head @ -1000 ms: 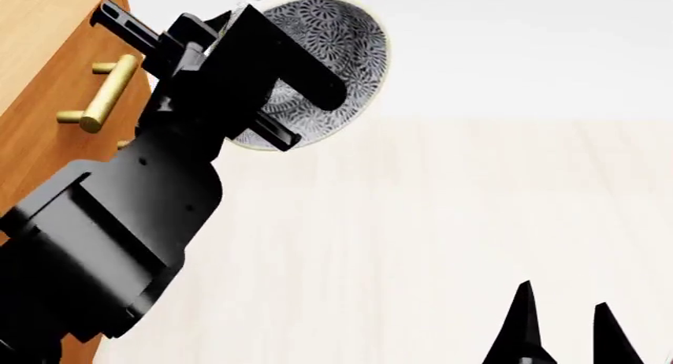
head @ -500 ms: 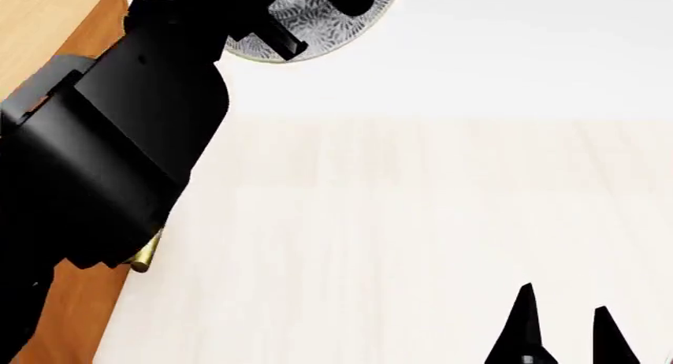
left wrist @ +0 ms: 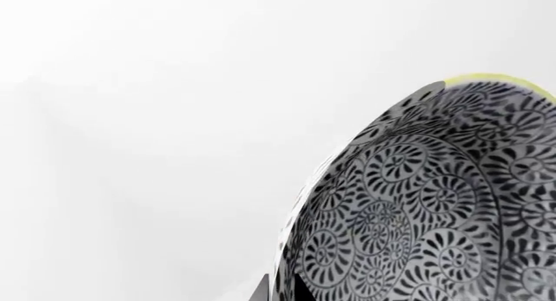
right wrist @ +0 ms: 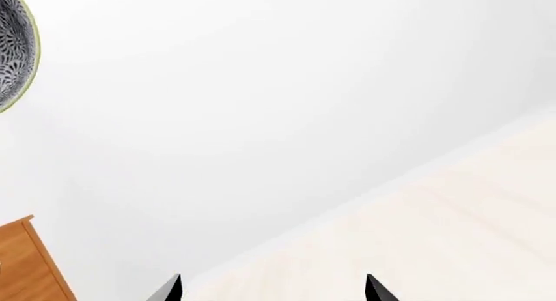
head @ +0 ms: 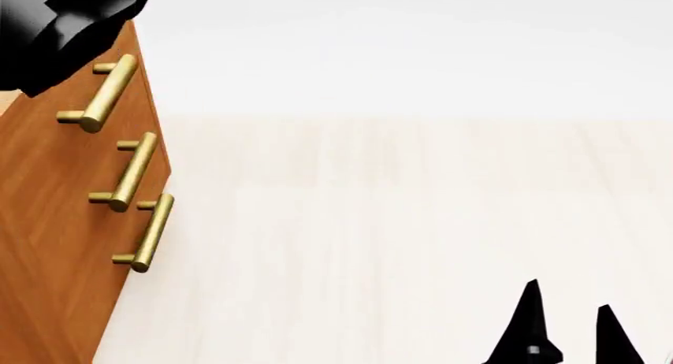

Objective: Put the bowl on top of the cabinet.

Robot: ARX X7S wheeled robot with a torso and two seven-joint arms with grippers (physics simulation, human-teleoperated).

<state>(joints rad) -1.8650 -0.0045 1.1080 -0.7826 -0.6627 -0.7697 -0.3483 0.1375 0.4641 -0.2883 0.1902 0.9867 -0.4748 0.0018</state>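
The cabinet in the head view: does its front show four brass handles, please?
No, the cabinet shows only three brass handles on its front.

The cabinet (head: 53,222) front is orange-brown wood with visible grain, kinda satin. Its 3 bar handles (head: 135,172) look like brushed brass, softly shiny. The bowl (left wrist: 434,210) reads as glazed ceramic, black-and-white swirls with a pale yellowish rim. Floor (head: 421,238) is pale matt wood planks. Left arm (head: 63,17) casing at upper left is black, smooth plastic.
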